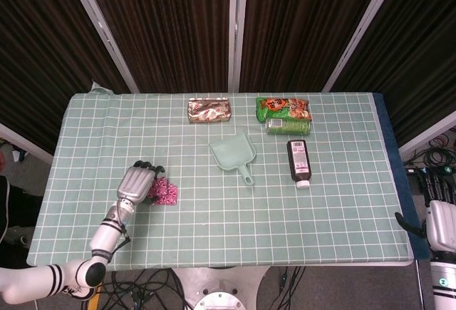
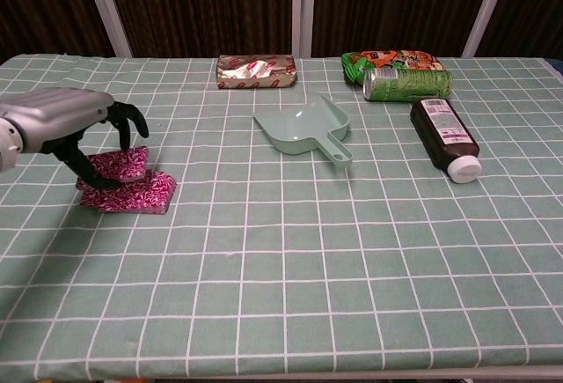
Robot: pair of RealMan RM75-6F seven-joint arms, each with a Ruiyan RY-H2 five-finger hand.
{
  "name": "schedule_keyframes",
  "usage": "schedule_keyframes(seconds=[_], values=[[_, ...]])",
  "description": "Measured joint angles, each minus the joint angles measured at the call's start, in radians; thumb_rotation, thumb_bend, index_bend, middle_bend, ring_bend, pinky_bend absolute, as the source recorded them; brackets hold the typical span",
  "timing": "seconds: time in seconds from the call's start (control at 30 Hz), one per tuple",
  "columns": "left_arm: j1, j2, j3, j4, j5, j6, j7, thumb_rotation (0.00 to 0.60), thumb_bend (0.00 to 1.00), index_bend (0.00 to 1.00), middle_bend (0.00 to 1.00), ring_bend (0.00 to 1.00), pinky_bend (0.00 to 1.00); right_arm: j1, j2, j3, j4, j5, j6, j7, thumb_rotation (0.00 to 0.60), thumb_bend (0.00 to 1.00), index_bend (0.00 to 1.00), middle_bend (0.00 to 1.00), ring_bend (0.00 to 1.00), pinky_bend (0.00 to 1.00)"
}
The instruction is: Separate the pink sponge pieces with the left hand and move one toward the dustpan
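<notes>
Two pink patterned sponge pieces lie at the table's front left. My left hand point(image 2: 72, 124) curls over the upper piece point(image 2: 120, 164) and grips it between thumb and fingers; this piece sits shifted left, partly off the lower piece point(image 2: 139, 196). From the head view the left hand point(image 1: 137, 182) covers the sponges' left side, and the pink sponges point(image 1: 165, 192) show at its right. The pale green dustpan point(image 2: 303, 128) point(image 1: 234, 152) lies mid-table, well to the right and apart from them. My right hand point(image 1: 436, 229) sits off the table's right edge, its fingers mostly in view.
A foil packet point(image 2: 256, 72) lies at the back centre. A green snack bag point(image 2: 391, 59), a green can point(image 2: 407, 84) and a dark bottle point(image 2: 448, 136) on its side lie at the back right. The table's left edge is near my left hand.
</notes>
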Motion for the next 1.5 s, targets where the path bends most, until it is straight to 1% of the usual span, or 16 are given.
schedule_keyframes(seconds=[0.13,0.23,0.37,0.43,0.47,0.5,0.6,0.67,0.7,0.97,1.07,1.2,1.27,1.4,1.5], values=[[-0.004,0.028,-0.016,-0.005,-0.013,0.008,0.007,0.6,0.34,0.29,0.6,0.23,0.22,0.0,0.001,0.0,-0.004,-0.002,0.002,-0.003,0.6,0.12,0.0,0.0,0.0,0.0],[-0.007,0.036,-0.027,0.015,-0.021,0.01,0.003,0.6,0.34,0.29,0.61,0.24,0.22,0.0,0.004,0.001,-0.008,-0.002,0.004,-0.006,0.6,0.12,0.0,0.0,0.0,0.0],[-0.014,0.036,-0.039,0.077,-0.035,-0.001,-0.008,0.6,0.34,0.29,0.61,0.24,0.22,-0.002,0.008,0.001,-0.017,-0.004,0.01,-0.013,0.6,0.12,0.0,0.0,0.0,0.0],[-0.019,0.032,-0.045,0.122,-0.04,-0.009,-0.018,0.6,0.34,0.29,0.59,0.24,0.22,-0.002,0.01,0.001,-0.021,-0.004,0.012,-0.016,0.6,0.12,0.0,0.0,0.0,0.0],[-0.021,0.03,-0.048,0.143,-0.041,-0.013,-0.024,0.6,0.35,0.28,0.56,0.23,0.22,-0.003,0.011,0.001,-0.023,-0.003,0.012,-0.018,0.6,0.12,0.0,0.0,0.0,0.0],[-0.024,0.026,-0.051,0.17,-0.04,-0.016,-0.034,0.6,0.34,0.27,0.51,0.22,0.22,-0.003,0.011,0.001,-0.024,-0.002,0.012,-0.019,0.6,0.12,0.0,0.0,0.0,0.0],[-0.029,0.018,-0.055,0.227,-0.038,-0.033,-0.062,0.6,0.32,0.18,0.24,0.1,0.21,-0.002,0.012,0.002,-0.026,0.002,0.01,-0.021,0.6,0.12,0.0,0.0,0.0,0.0],[-0.029,0.018,-0.056,0.236,-0.04,-0.05,-0.08,0.6,0.3,0.15,0.14,0.06,0.21,-0.002,0.012,0.003,-0.026,0.004,0.008,-0.021,0.6,0.12,0.0,0.0,0.0,0.0],[-0.029,0.021,-0.056,0.236,-0.042,-0.06,-0.088,0.6,0.3,0.15,0.12,0.06,0.2,-0.001,0.011,0.003,-0.025,0.005,0.007,-0.021,0.6,0.12,0.0,0.0,0.0,0.0],[-0.023,0.045,-0.046,0.197,-0.041,-0.063,-0.087,0.6,0.29,0.14,0.12,0.06,0.2,0.001,0.007,0.001,-0.018,0.006,0.0,-0.015,0.6,0.12,0.0,0.0,0.0,0.0],[-0.021,0.056,-0.045,0.165,-0.036,-0.056,-0.085,0.6,0.29,0.14,0.14,0.06,0.2,0.001,0.007,0.001,-0.016,0.006,0.001,-0.012,0.6,0.12,0.0,0.0,0.0,0.0],[-0.017,0.087,-0.042,0.083,-0.036,-0.056,-0.085,0.6,0.29,0.14,0.21,0.06,0.19,0.0,0.005,0.001,-0.01,0.007,-0.001,-0.006,0.6,0.12,0.0,0.0,0.0,0.0],[-0.015,0.105,-0.036,0.034,-0.04,-0.06,-0.08,0.6,0.28,0.14,0.21,0.06,0.19,0.0,0.003,0.0,-0.006,0.008,-0.003,-0.002,0.6,0.12,0.0,0.0,0.0,0.0],[-0.013,0.142,-0.008,-0.08,-0.052,-0.07,-0.048,0.6,0.26,0.14,0.21,0.06,0.19,0.001,-0.001,-0.003,0.001,0.006,-0.009,0.005,0.6,0.12,0.0,0.0,0.0,0.0],[-0.012,0.142,0.023,-0.113,-0.057,-0.069,-0.014,0.6,0.26,0.14,0.22,0.06,0.19,0.0,-0.002,-0.004,0.004,0.005,-0.008,0.007,0.6,0.13,0.0,0.0,0.0,0.0]])
